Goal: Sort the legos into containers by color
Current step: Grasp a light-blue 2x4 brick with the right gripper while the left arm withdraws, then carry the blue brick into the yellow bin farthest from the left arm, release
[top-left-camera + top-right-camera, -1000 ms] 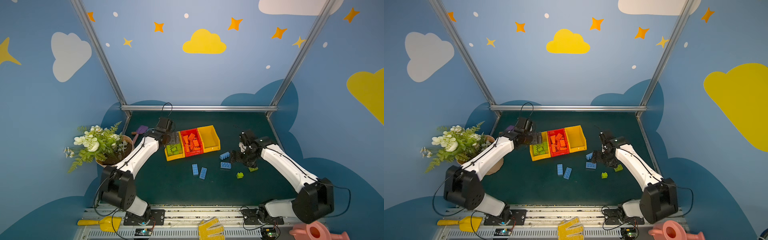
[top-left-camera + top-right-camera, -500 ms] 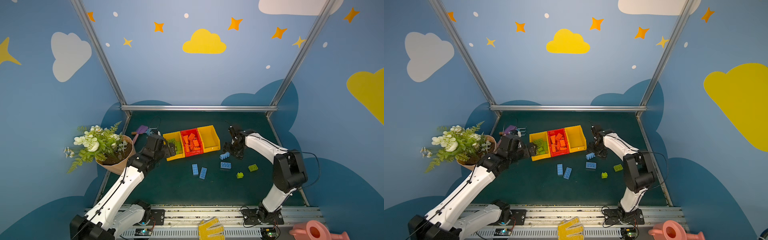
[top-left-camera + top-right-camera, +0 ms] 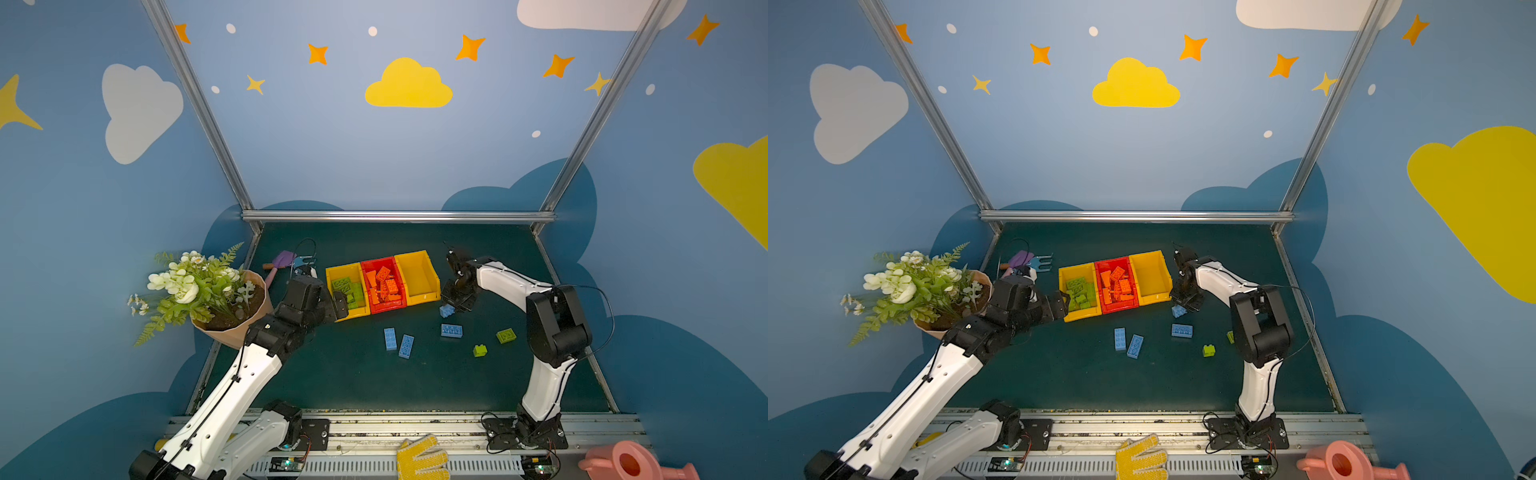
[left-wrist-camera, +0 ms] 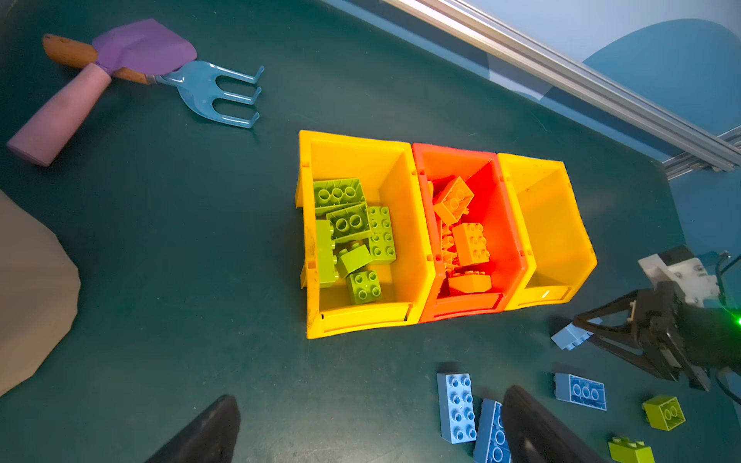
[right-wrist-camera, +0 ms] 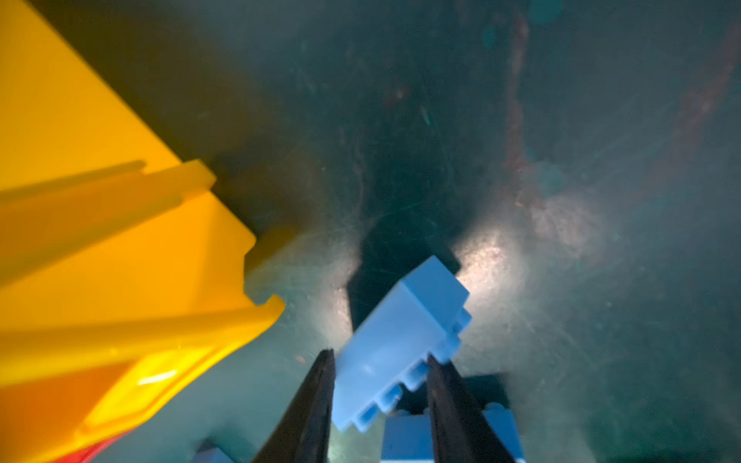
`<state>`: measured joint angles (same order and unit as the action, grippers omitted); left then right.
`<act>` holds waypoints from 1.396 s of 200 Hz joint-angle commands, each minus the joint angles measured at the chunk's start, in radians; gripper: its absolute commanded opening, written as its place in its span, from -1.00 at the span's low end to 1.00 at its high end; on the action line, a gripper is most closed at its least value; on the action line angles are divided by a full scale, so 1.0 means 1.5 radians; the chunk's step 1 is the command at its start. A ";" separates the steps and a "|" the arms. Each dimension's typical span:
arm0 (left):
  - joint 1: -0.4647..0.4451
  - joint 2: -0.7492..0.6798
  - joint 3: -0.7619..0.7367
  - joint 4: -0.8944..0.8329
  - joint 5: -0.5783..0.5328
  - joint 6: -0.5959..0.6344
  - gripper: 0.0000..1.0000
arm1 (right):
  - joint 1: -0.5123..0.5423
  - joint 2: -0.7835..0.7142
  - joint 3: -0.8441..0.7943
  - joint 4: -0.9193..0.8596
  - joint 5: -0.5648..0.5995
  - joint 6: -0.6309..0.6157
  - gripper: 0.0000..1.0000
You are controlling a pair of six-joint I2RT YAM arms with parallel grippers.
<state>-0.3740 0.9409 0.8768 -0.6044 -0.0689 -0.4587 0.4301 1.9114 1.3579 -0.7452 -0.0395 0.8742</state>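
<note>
- Nearest, a glove (image 3: 422,457) and a watering can (image 3: 636,463) lie by the rail (image 3: 457,428), outside the work area. Neither belongs to the sort.
- On the mat (image 3: 353,386) the unsorted legos wait: a blue pair (image 3: 390,338) lying side by side, a third blue (image 3: 451,331) to their right, then a small green (image 3: 480,350) and a flat green (image 3: 505,335). The pair apart, they lie separately, so each looks open to a clean pick.
- The right gripper (image 5: 379,356) is closing on a blue brick (image 5: 401,340), which sits tilted between its fingers with the studs against one of them. I cannot tell whether the brick is clear of the mat. It is just beside the front corner of the right bin (image 3: 415,278), probably chosen for the short carry.
- The left gripper (image 3: 337,306) is released, jaws wide and holding nothing. It hangs just in front of the left bin (image 3: 343,267), likely free for a next pick.
- In the joined row, the left bin holds green bricks (image 3: 349,289) and the red bin (image 3: 376,262) holds orange bricks (image 3: 384,284). The right bin is bare, so it seems kept for blue.
- Farthest, a spade (image 3: 284,259) and a fork (image 3: 301,262) lie crossed behind the left arm, well away from the bricks.
</note>
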 commanded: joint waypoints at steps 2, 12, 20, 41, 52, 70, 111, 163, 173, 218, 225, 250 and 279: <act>0.000 -0.005 -0.003 -0.018 0.018 0.018 1.00 | 0.004 0.027 -0.006 -0.015 0.019 0.015 -0.34; 0.000 -0.007 -0.005 -0.016 0.020 0.025 1.00 | 0.008 0.026 -0.009 -0.010 0.023 0.018 -0.31; 0.000 -0.011 -0.009 -0.014 0.017 0.028 1.00 | 0.010 0.025 -0.011 -0.006 0.026 0.020 -0.25; 0.000 -0.030 -0.024 0.003 0.012 0.039 1.00 | 0.015 0.030 -0.008 -0.003 0.031 0.024 0.06; 0.000 -0.040 -0.031 0.008 0.013 0.048 1.00 | 0.018 0.034 -0.001 -0.007 0.039 0.024 0.16; 0.000 -0.051 -0.032 0.003 0.011 0.056 1.00 | 0.024 0.048 0.013 -0.013 0.048 0.022 0.18; 0.002 -0.077 -0.037 -0.015 0.005 0.062 1.00 | 0.030 0.072 0.039 -0.058 0.076 0.020 -0.39; 0.003 -0.096 -0.050 -0.014 0.001 0.058 1.00 | 0.046 -0.006 0.068 -0.149 0.144 -0.037 -0.68; 0.003 -0.099 -0.053 -0.011 0.003 0.055 1.00 | 0.054 -0.015 0.096 -0.163 0.155 -0.053 -0.67; 0.003 -0.114 -0.060 -0.009 0.057 0.043 1.00 | 0.098 0.052 0.289 -0.200 0.149 -0.105 -0.60; 0.002 -0.118 -0.062 -0.008 0.073 0.036 1.00 | 0.101 0.075 0.320 -0.203 0.141 -0.114 -0.59; 0.001 -0.130 -0.078 0.007 0.139 0.014 1.00 | 0.105 0.166 0.439 -0.229 0.128 -0.140 -0.58; -0.001 -0.141 -0.087 0.010 0.171 -0.012 1.00 | 0.105 0.252 0.547 -0.257 0.124 -0.168 -0.56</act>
<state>-0.3737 0.7460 0.7589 -0.6025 0.1131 -0.4351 0.5911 2.1937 2.0911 -1.0348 0.1513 0.6788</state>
